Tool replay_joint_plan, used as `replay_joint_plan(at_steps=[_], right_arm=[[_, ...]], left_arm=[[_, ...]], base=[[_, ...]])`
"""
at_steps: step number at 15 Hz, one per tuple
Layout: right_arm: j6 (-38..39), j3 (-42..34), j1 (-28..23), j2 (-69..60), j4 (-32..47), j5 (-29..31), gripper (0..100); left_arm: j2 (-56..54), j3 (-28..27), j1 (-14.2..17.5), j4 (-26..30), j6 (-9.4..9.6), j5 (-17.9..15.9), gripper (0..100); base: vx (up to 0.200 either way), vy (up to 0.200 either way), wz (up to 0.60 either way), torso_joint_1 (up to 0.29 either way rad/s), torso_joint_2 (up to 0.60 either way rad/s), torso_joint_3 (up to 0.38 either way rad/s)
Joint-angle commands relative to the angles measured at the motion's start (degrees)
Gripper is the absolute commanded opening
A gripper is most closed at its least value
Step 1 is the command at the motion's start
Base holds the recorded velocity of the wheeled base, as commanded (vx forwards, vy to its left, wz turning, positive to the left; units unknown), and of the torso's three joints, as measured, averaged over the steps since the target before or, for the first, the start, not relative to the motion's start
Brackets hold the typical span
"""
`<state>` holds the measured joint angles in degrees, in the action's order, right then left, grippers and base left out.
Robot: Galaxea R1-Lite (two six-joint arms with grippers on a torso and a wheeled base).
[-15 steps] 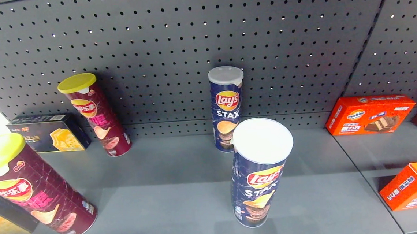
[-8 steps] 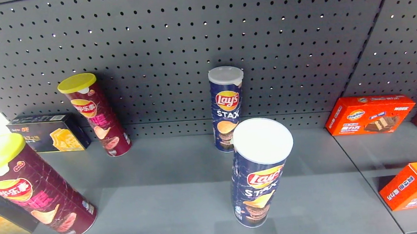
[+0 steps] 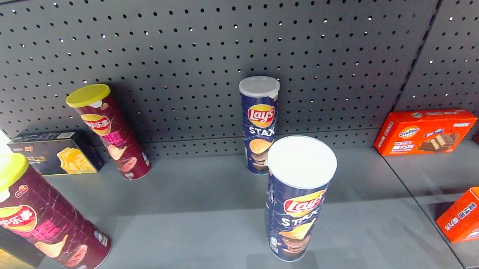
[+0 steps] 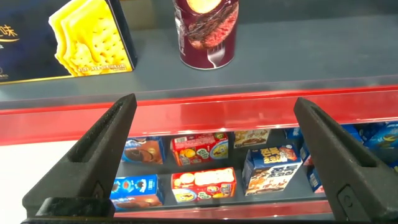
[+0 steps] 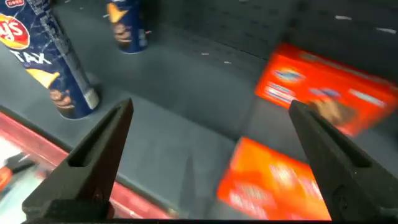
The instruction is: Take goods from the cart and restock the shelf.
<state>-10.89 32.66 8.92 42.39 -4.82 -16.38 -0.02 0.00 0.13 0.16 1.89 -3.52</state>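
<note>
On the grey shelf (image 3: 204, 238) stand two dark blue chip cans with pale lids, one at the front (image 3: 297, 202) and one by the pegboard (image 3: 260, 124). Two maroon cans with yellow lids stand further left, one at the front (image 3: 38, 216) and one at the back (image 3: 108, 133). My left gripper (image 4: 214, 102) is open and holds nothing, just before the shelf's red front edge (image 4: 211, 115), facing the front maroon can (image 4: 205, 31). My right gripper (image 5: 211, 106) is open and holds nothing in front of the shelf's right part, between the front blue can (image 5: 53, 62) and the orange boxes (image 5: 329, 87).
Dark biscuit boxes (image 3: 57, 153) lie at the far left. Orange boxes lie on the right, one at the back (image 3: 425, 132) and one at the front (image 3: 477, 213). Bare shelf lies between the maroon and blue cans. A lower shelf holds several small snack boxes (image 4: 199, 168).
</note>
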Motion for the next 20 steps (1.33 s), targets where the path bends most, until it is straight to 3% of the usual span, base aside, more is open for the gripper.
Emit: replay_joint_plan(at_steps=[1, 12, 20], right_arm=[[-0.63, 1.44, 6.46, 14.65, -6.17, -0.4, 100], [-0.72, 2.85, 23.86, 30.21, -8.98, 3.99, 100], [-0.72, 9.44, 25.62, 39.97, -9.07, 6.28, 100]], left_arm=[[0.11, 0.0, -0.05, 0.02, -0.04, 0.01, 100], [0.11, 0.0, 0.04, 0.02, -0.4, 0.1, 100], [0.11, 0.0, 0.04, 0.02, -0.4, 0.1, 100]], base=[[0.0, 0.0, 0.0, 0.0, 0.0, 0.0], [0.0, 0.0, 0.0, 0.0, 0.0, 0.0], [0.0, 0.0, 0.0, 0.0, 0.0, 0.0]])
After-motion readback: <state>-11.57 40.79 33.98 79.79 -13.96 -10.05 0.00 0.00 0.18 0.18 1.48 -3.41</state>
